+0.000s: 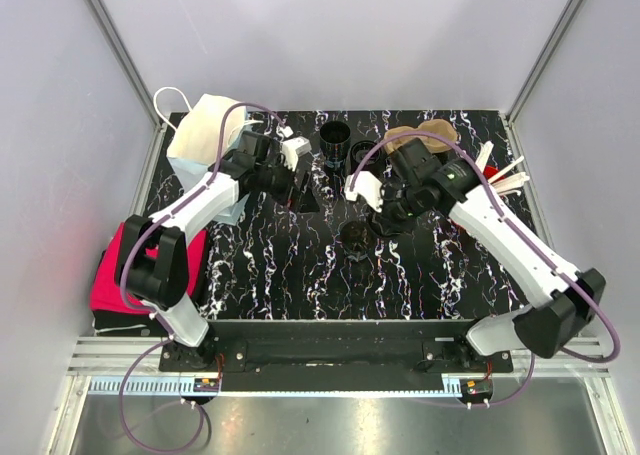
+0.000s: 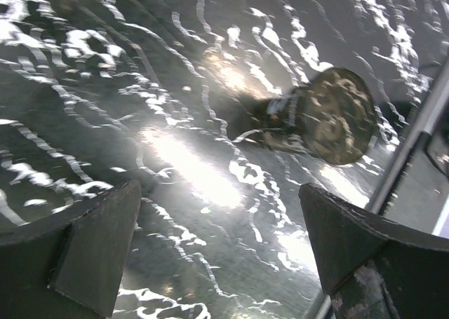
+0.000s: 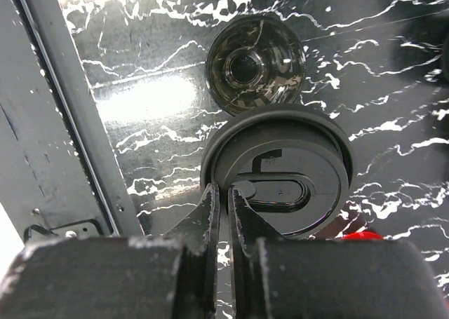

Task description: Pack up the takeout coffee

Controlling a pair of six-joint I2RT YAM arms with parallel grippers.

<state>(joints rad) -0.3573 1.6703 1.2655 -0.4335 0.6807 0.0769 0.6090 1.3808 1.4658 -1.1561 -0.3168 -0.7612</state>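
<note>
From my seat I see the left gripper [image 2: 219,193] spread wide with nothing between its fingers, hovering low over the black marbled table [image 1: 270,265]. In its wrist view the dark cup [image 1: 335,137] sits ahead and to the right of the open jaws, well clear of both of them. From above, that cup stands upright with its mouth open in the middle of the table, just beyond the left gripper's tip. The right gripper [image 3: 224,193] has its fingers pressed together on the near rim of the black lid [image 3: 280,168], pinching it and holding it flat with its top side toward the wrist camera. The open cup shows just past the lid's far edge in that view, and the lid is well above the table. A white paper bag [image 1: 205,125] stands at the far left corner, beside the left arm. A brown cardboard carrier [image 1: 425,133] lies at the far edge behind the right arm, with a few pale sticks [image 1: 505,175] off to its right.
</note>
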